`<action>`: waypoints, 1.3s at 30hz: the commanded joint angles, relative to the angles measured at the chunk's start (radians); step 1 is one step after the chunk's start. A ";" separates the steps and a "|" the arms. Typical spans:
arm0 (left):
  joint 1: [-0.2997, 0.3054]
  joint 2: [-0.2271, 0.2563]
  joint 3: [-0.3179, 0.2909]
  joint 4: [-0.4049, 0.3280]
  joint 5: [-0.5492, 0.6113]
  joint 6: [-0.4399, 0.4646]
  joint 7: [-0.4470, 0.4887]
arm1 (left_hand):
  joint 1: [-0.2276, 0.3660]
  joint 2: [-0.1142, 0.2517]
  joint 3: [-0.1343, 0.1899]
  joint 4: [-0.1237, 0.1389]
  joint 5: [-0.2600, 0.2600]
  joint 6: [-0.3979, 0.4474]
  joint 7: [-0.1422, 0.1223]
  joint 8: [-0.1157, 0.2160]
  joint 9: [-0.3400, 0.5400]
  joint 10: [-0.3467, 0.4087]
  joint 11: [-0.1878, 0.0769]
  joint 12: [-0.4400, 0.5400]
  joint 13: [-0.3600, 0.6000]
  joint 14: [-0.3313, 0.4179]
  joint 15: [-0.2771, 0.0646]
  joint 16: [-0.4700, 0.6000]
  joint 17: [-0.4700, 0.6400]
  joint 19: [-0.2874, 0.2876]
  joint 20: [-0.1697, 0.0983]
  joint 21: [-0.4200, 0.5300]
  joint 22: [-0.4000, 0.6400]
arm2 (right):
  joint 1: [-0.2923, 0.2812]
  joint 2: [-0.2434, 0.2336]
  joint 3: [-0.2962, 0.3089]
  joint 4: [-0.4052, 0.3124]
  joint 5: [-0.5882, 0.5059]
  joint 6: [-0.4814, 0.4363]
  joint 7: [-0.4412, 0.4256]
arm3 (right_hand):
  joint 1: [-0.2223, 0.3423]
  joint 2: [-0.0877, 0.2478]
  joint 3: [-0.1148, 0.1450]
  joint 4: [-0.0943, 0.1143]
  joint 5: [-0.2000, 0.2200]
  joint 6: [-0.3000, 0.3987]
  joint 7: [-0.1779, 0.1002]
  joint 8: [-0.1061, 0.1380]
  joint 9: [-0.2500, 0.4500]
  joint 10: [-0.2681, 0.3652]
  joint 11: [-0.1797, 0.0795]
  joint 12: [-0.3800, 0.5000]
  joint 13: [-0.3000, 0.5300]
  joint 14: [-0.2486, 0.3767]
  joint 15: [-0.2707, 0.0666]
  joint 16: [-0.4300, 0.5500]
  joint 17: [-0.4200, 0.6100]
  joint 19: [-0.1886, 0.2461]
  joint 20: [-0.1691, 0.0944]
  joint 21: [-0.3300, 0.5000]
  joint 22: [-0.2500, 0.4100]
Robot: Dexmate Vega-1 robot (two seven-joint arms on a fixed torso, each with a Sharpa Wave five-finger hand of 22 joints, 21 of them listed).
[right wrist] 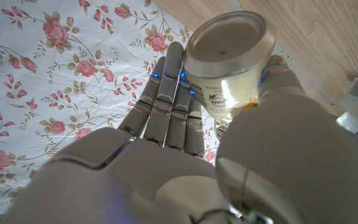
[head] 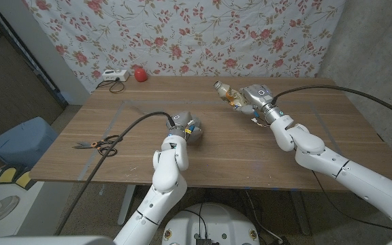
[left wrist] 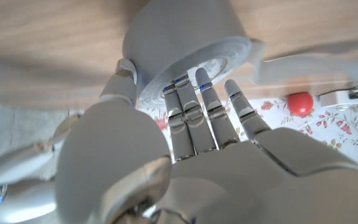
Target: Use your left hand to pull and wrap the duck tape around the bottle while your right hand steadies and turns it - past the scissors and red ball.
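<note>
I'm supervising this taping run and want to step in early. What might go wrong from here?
The tape roll under the left hand lies far from the bottle in the right hand, so any pulled strip may sag, twist or stick to the table. The bottle seems held by thumb and fingers only, tilted, and could slip when turned. The cable beside the scissors could snag.

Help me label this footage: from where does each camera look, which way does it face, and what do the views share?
Head view: sits on the robot's head, looks down over the table; both arms, left hand, right hand.
Left wrist view: looks along the left hand's back at the tape roll it holds.
Right wrist view: looks along the right hand's back at the bottle it grips.
Shared: head and left wrist views show the red ball.
</note>
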 commanded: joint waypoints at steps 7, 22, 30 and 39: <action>-0.027 0.057 -0.043 0.025 -1.015 -0.270 0.845 | 0.173 0.176 0.007 0.026 0.024 0.023 -0.026 0.003 0.030 0.109 -0.117 0.001 0.018 0.027 -0.143 -0.021 -0.004 0.032 -0.011 0.027 0.000 | 0.007 0.007 -0.006 -0.007 -0.025 -0.009 -0.015 | 0.107 0.262 -0.003 0.002 0.051 0.289 -0.225 -0.002 0.007 0.227 -0.209 -0.003 0.009 0.138 -0.225 -0.010 0.009 -0.004 -0.108 0.010 -0.003; -0.077 0.034 -0.072 0.173 -1.277 -0.693 0.874 | 0.168 0.157 0.003 0.027 0.019 0.019 -0.049 -0.014 0.020 0.093 -0.134 -0.033 -0.014 0.015 -0.143 -0.053 -0.014 0.048 -0.027 0.044 0.003 | 0.008 0.035 -0.004 0.002 -0.026 -0.051 -0.028 | 0.112 0.261 -0.010 0.003 0.054 0.290 -0.229 -0.009 0.012 0.221 -0.203 -0.010 0.011 0.135 -0.226 -0.023 0.013 -0.009 -0.110 0.019 -0.008; -0.102 0.046 -0.079 0.171 -1.313 -0.752 0.859 | 0.168 0.157 0.001 0.028 0.019 0.024 -0.055 -0.016 0.018 0.099 -0.135 -0.040 -0.024 0.013 -0.147 -0.059 -0.012 0.055 -0.029 0.052 0.004 | 0.022 0.057 -0.013 0.035 -0.006 -0.061 -0.035 | 0.114 0.261 -0.014 0.005 0.056 0.292 -0.229 -0.012 0.014 0.224 -0.200 -0.013 0.009 0.136 -0.225 -0.028 0.016 -0.010 -0.111 0.025 -0.011; -0.167 0.055 -0.080 0.165 -1.274 -0.726 0.873 | 0.185 0.153 -0.008 0.017 0.015 0.040 -0.041 -0.017 0.015 0.125 -0.132 -0.042 -0.037 0.030 -0.158 -0.049 -0.002 0.062 -0.033 0.061 0.007 | 0.029 0.066 -0.028 0.048 0.004 -0.045 -0.065 | 0.118 0.258 -0.019 0.005 0.058 0.296 -0.227 -0.015 0.016 0.225 -0.198 -0.016 0.012 0.137 -0.225 -0.033 0.020 -0.012 -0.114 0.031 -0.015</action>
